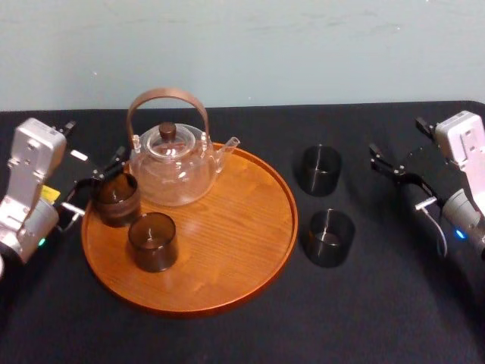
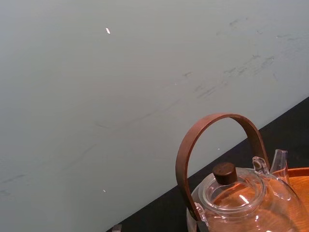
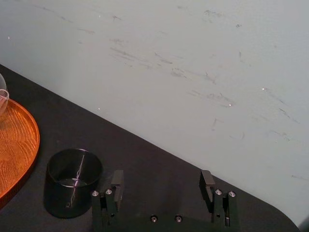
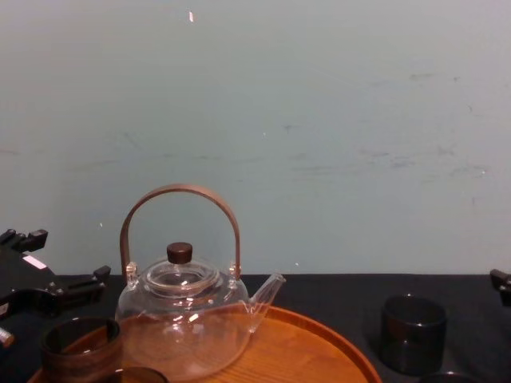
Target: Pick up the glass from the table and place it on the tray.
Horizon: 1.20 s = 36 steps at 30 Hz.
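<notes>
Two dark glasses stand on the black table [image 1: 379,303] right of the tray: a far one [image 1: 318,169] [image 3: 72,181] [image 4: 411,331] and a near one [image 1: 330,237]. The round wooden tray [image 1: 227,250] [image 4: 319,351] carries two more dark glasses, one at its left edge [image 1: 115,199] [image 4: 80,343] and one toward the front [image 1: 152,241]. My left gripper [image 1: 95,186] is open beside the left-edge glass, just off the tray's left rim. My right gripper [image 1: 390,168] [image 3: 161,181] is open and empty, hovering to the right of the far table glass.
A clear glass teapot [image 1: 173,163] [image 2: 241,198] [image 4: 188,319] with a brown arched handle stands at the back left of the tray. A pale wall [image 4: 319,120] rises behind the table's far edge. Bare wood shows on the tray's right half.
</notes>
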Each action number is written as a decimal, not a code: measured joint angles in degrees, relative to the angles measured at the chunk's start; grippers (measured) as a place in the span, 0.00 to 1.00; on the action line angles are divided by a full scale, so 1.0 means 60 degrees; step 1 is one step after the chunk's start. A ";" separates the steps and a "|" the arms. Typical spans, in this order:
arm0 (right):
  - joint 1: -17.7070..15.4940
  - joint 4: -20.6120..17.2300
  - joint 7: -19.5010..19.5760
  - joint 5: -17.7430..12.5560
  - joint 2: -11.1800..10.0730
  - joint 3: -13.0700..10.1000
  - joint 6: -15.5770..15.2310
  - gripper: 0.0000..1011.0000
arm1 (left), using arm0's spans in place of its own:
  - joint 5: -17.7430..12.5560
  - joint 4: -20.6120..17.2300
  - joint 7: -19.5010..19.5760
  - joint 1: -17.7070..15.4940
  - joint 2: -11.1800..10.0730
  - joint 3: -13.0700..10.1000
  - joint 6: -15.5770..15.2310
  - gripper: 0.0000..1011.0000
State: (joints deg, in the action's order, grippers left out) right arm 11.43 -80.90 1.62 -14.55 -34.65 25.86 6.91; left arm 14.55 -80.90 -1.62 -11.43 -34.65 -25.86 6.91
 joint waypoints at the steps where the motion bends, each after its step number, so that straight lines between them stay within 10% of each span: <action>1: 0.0000 0.0000 0.0000 0.0000 0.0000 0.0000 0.0000 0.99 | 0.0000 0.0000 0.0000 0.0000 0.0000 0.0000 0.0000 0.99; 36: 0.0000 0.0000 -0.0001 0.0000 0.0000 0.0000 0.0000 0.99 | -0.0001 0.0000 0.0000 0.0000 0.0000 0.0000 0.0000 0.99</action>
State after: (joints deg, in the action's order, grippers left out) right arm 11.43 -80.90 1.62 -14.55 -34.65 25.86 6.91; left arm 14.55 -80.90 -1.62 -11.43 -34.65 -25.86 6.91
